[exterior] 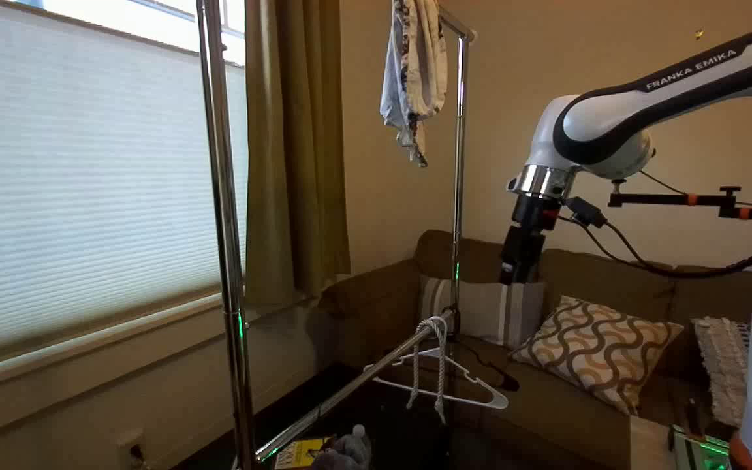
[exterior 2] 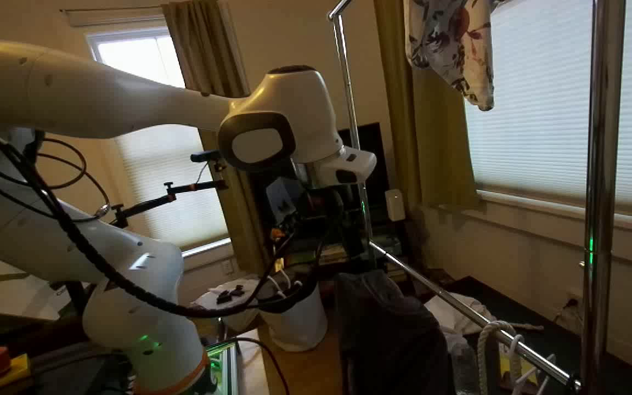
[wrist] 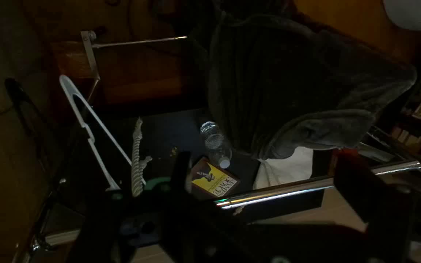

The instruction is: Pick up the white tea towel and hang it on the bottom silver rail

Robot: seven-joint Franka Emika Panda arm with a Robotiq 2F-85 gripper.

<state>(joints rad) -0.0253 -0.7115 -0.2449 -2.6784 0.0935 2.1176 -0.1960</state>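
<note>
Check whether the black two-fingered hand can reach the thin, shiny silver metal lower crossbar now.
Probably yes, though depth is uncertain: in the wrist view, the open hand frames a bare stretch of crossbar; the pale twisted rope hangs farther along.

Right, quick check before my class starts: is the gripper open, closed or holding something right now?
Gripper: open in the wrist view, holding nothing.

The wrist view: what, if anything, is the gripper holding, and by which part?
Nothing is held. The gripper stands open, its fingers wide apart with nothing clasped between them; the bottom silver rail seen through the gap lies beyond, ungripped.
</note>
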